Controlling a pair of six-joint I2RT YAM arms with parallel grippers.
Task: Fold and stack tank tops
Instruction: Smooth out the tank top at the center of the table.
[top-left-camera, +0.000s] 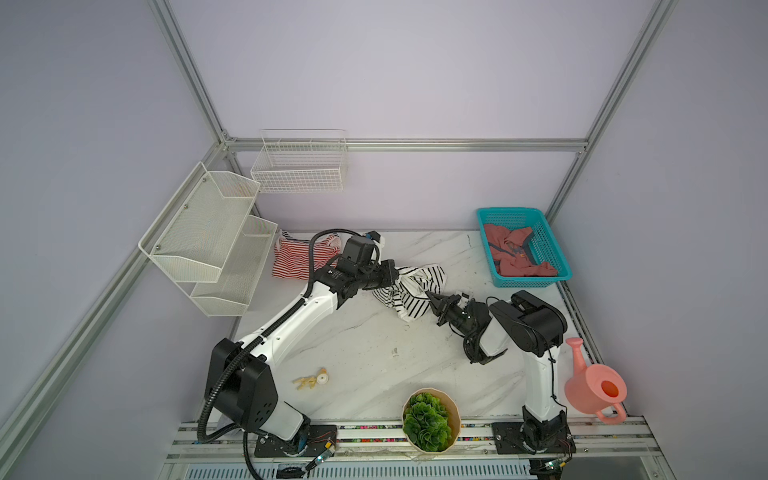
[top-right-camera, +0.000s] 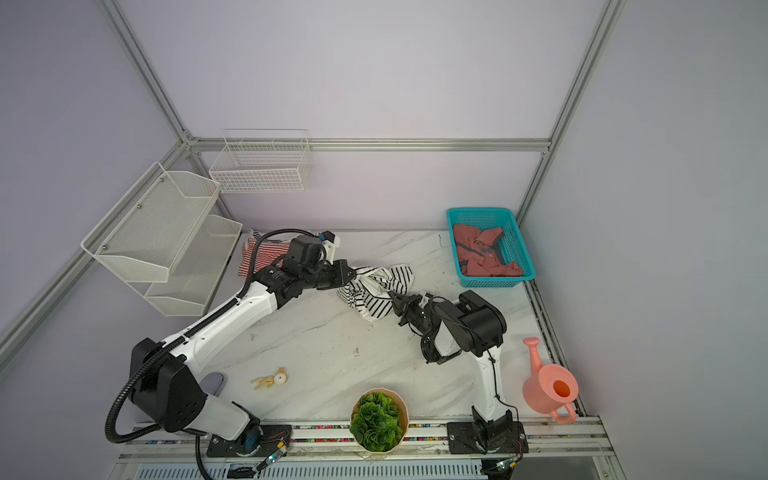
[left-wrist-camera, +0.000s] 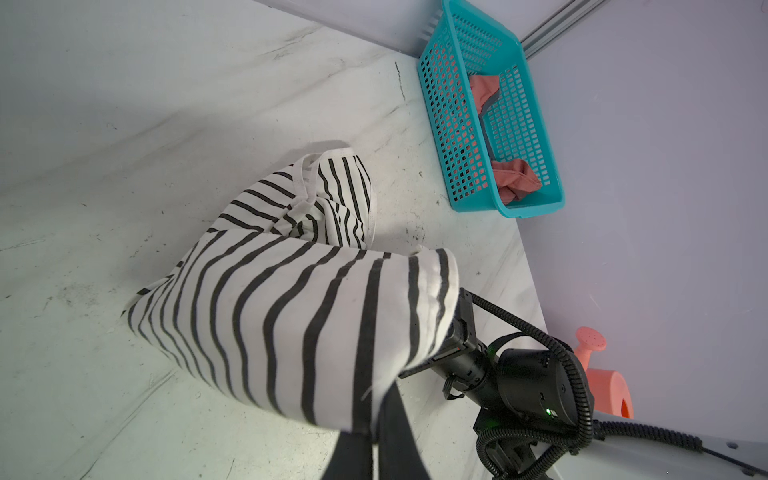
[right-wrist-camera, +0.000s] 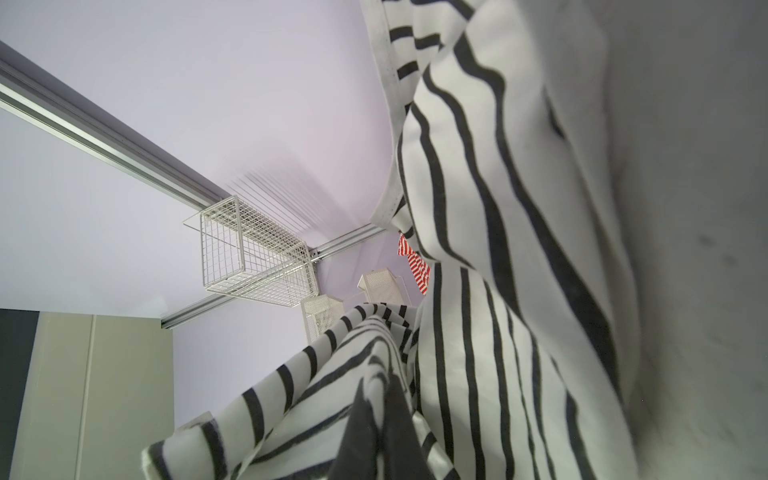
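Note:
The black-and-white striped tank top (top-left-camera: 411, 291) (top-right-camera: 380, 291) lies bunched in the middle of the marble table. My left gripper (top-left-camera: 397, 274) (left-wrist-camera: 376, 436) is shut on its left edge, and the cloth (left-wrist-camera: 291, 311) drapes over the fingers. From the right, my right gripper (top-left-camera: 430, 297) (right-wrist-camera: 375, 386) is shut on a fold of the same top (right-wrist-camera: 478, 291). The red-and-white striped tank top (top-left-camera: 291, 259) (top-right-camera: 266, 253) lies at the back left, partly behind my left arm. A dusty-red tank top (top-left-camera: 515, 253) (top-right-camera: 482, 253) sits crumpled in the teal basket (top-left-camera: 532, 280).
White mesh shelves (top-left-camera: 208, 237) and a wire basket (top-left-camera: 299, 166) hang on the left and back walls. A pink watering can (top-left-camera: 594, 386) stands at the right edge. At the front edge are a potted green plant (top-left-camera: 430, 419) and small yellow pieces (top-left-camera: 311, 378).

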